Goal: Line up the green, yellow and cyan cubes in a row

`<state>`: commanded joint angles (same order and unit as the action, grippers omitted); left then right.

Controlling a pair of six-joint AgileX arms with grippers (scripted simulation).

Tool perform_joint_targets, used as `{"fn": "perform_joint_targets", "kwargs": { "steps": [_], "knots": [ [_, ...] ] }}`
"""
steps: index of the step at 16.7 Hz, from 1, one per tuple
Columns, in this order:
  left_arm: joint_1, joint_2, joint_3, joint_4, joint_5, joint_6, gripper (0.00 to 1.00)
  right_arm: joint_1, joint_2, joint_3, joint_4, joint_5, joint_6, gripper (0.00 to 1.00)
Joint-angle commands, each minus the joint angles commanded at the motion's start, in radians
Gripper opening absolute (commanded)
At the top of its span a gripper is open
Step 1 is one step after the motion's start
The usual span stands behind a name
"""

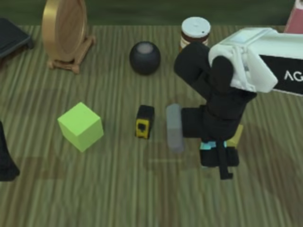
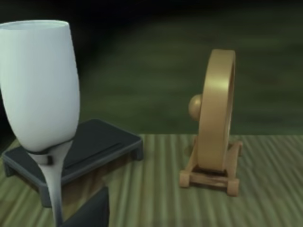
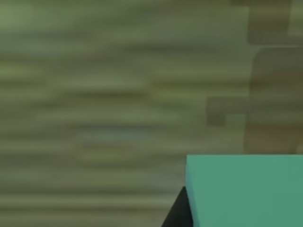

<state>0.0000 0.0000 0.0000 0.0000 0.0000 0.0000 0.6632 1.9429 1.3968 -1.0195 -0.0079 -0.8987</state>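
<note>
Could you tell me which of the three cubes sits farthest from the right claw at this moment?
The green cube, alone on the table's left side. The cyan cube and yellow cube both sit right at the right claw.

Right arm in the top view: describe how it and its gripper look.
The right arm has a glossy white, rounded shell with a black panel carrying white letters, "AG" visible at the frame edge. Below it come bulky matte black segments, ending in the black right gripper. No loose cables show. The left arm appears only as a black sliver at the table's left edge.
</note>
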Motion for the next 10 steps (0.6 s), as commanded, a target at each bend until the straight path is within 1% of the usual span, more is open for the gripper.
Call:
{"fn": "perform_joint_targets", "kwargs": {
  "steps": [6, 10],
  "knots": [
    [0.000, 0.000, 0.000, 0.000, 0.000, 0.000, 1.00, 0.001, 0.076, -0.120, 0.209, 0.001, 0.003, 0.00],
    [0.000, 0.000, 0.000, 0.000, 0.000, 0.000, 1.00, 0.002, 0.093, -0.144, 0.242, 0.001, 0.002, 0.00]
  ]
}}
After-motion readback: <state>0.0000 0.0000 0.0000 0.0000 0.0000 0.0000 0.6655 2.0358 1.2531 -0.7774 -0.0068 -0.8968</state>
